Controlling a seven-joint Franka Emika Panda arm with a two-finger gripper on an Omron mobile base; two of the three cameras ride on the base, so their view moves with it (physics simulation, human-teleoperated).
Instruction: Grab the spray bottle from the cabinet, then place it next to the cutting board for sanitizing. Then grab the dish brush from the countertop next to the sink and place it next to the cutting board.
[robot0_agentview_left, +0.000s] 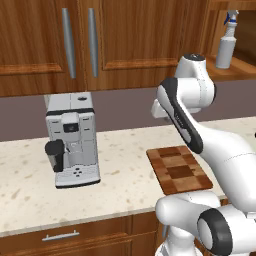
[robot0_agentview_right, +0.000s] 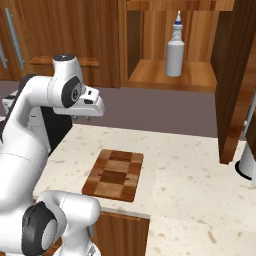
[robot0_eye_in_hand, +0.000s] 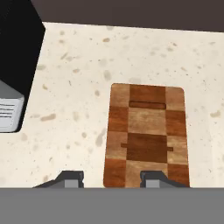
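- The spray bottle (robot0_agentview_right: 175, 52) stands upright on the wooden shelf inside the open cabinet (robot0_agentview_right: 170, 75), white-and-blue nozzle on top. From the left base view it's up in the top right corner (robot0_agentview_left: 226, 47).
- The cutting board (robot0_agentview_right: 115, 175) lies flat on the desk (robot0_agentview_right: 190, 170), close to the front edge. Nothing is on it.
- The fingers (robot0_eye_in_hand: 113, 178) hang above the desk, pointing down at the board's near end. In the hand view the two dark tips sit well apart, so it's spread open with nothing held. One tip is over the board (robot0_eye_in_hand: 148, 138), the other over bare desk just beside it.
- In the right base view the hand (robot0_agentview_right: 89, 106) sits up at about backsplash height, well below and left of the bottle, not touching anything.
- A grey coffee machine (robot0_agentview_left: 72, 140) stands on the desk left of the board, well apart from it. Its corner shows at the left edge of the hand view too.
- The cabinet door (robot0_agentview_right: 237, 80) hangs open on the right side, reddish-brown wood.
- At the far right edge of the right base view there's a steel-looking base (robot0_agentview_right: 247, 162) on the desk, can't tell what it belongs to.
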